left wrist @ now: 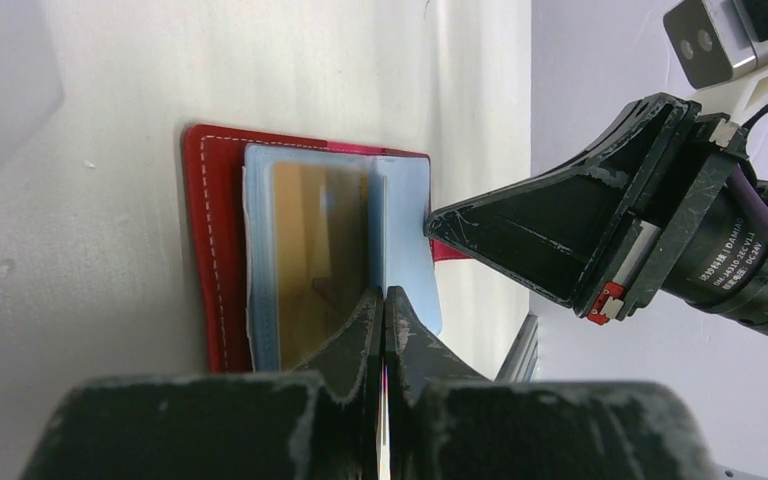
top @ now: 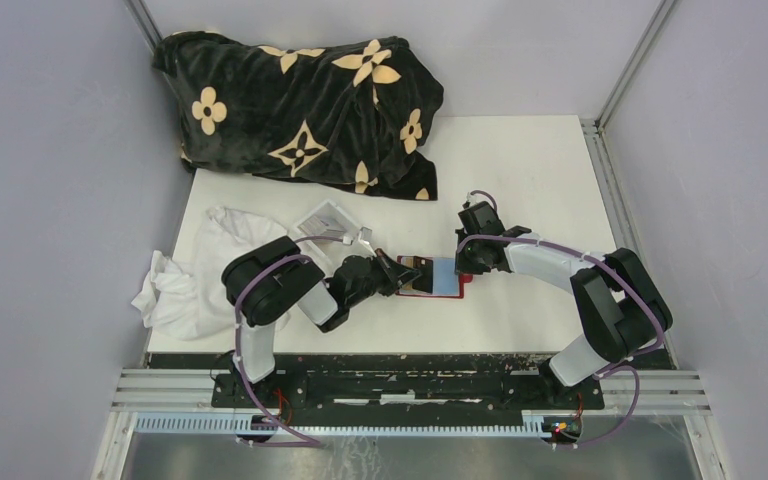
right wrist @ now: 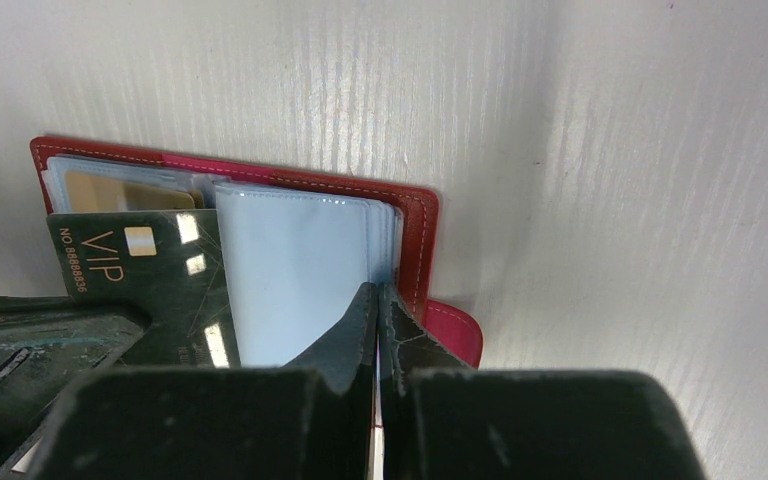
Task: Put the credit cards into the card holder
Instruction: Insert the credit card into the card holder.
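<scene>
Sitting open flat at mid-table [top: 530, 180], the red holder [top: 467, 290] has both arms on it, one from each side. From the left wrist you can see its stitched red cover [left wrist: 215, 250] and the pale blue sleeves [left wrist: 408, 230] fanned over it.

Left gripper [top: 400, 275]: fingers pinched tight on a dark VIP card [right wrist: 150, 280]. The right wrist view shows that card lying over the left half of the holder, its top edge against the sleeves and its chip and gold lettering facing up. From the left wrist the fingers [left wrist: 365, 330] meet with only a thin edge showing between them.

Right gripper [right wrist: 377, 295]: fingers pressed together with nothing visible between them. The tips are down on the top sleeve [right wrist: 290, 270], close to the holder's right rim [right wrist: 415, 215], and the snap tab [right wrist: 455, 335] pokes out just beside them. The left wrist camera shows its black tip [left wrist: 432, 222] touching the sleeve's edge.

A gold card [right wrist: 120, 190] sits in a sleeve on the left half, partly under the VIP card.

Elsewhere, a clear box [top: 328, 222] lies just behind the left gripper. A crumpled white cloth [top: 195, 275] is at the left edge, and a black flowered blanket [top: 300, 100] is heaped along the back.
</scene>
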